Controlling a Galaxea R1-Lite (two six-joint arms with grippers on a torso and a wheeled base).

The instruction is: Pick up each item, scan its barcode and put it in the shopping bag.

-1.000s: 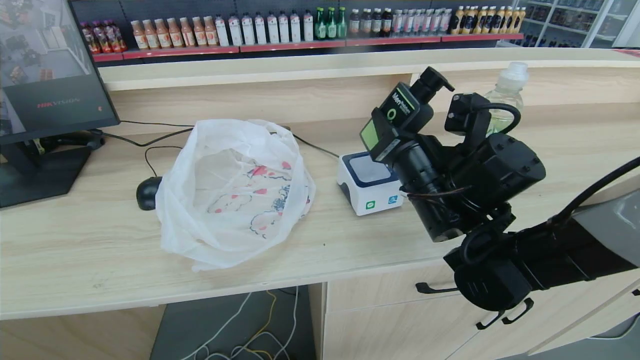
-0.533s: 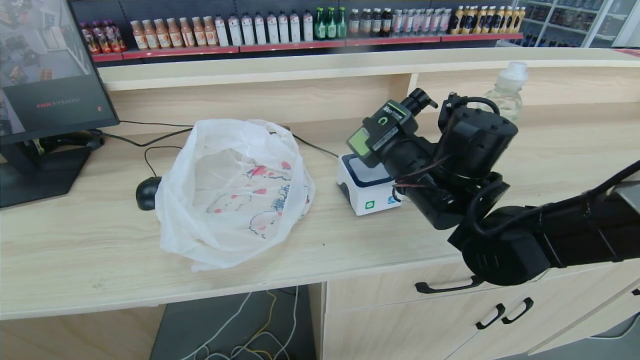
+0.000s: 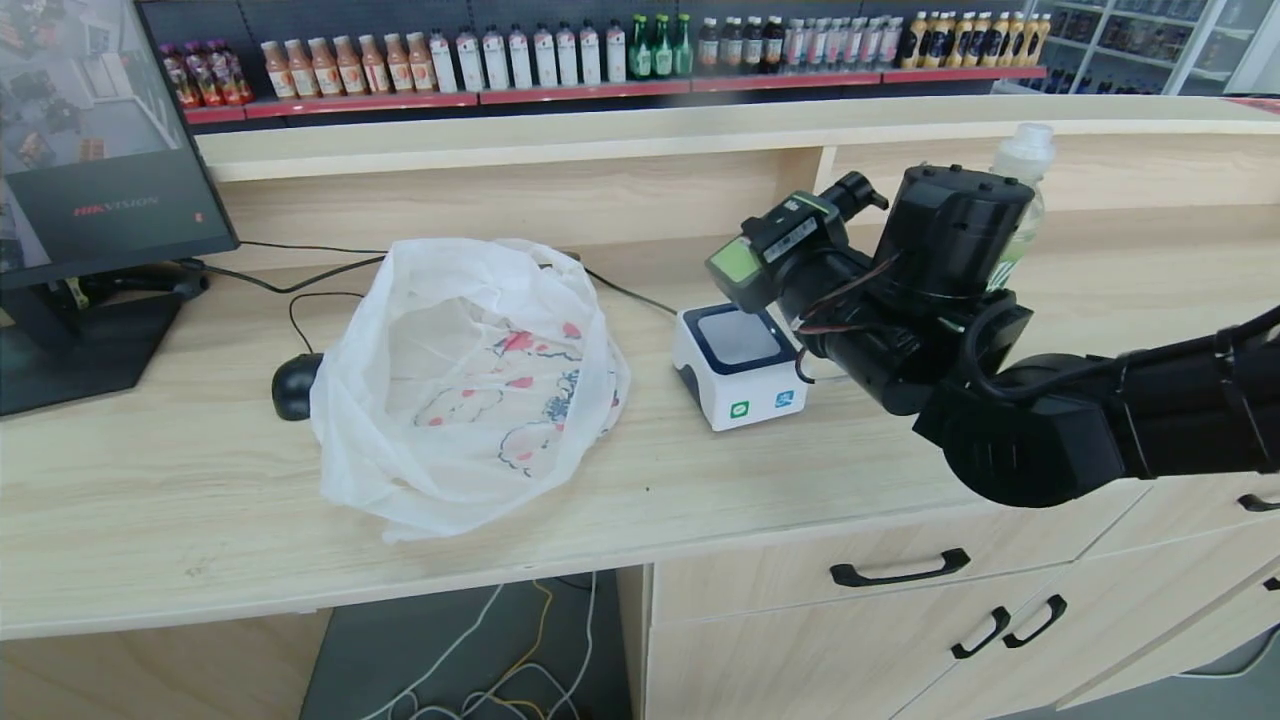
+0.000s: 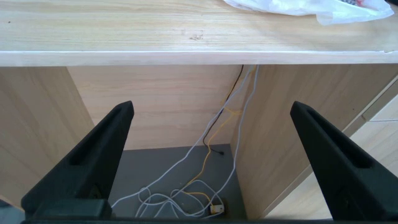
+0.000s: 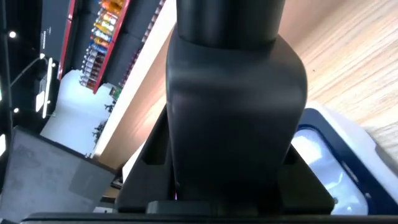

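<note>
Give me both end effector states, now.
Left end effector: open, empty.
Right end effector: shut on the bottle, over the scanner.

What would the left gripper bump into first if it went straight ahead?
Probably the loose cables hanging under the counter, or the wooden back panel just behind them; depth is unclear.

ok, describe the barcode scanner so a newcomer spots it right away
On the long wooden counter, look just right of the crumpled white shopping bag. The scanner sits there beneath the held black bottle: the only small white box, with a blue-framed window on top.
</note>
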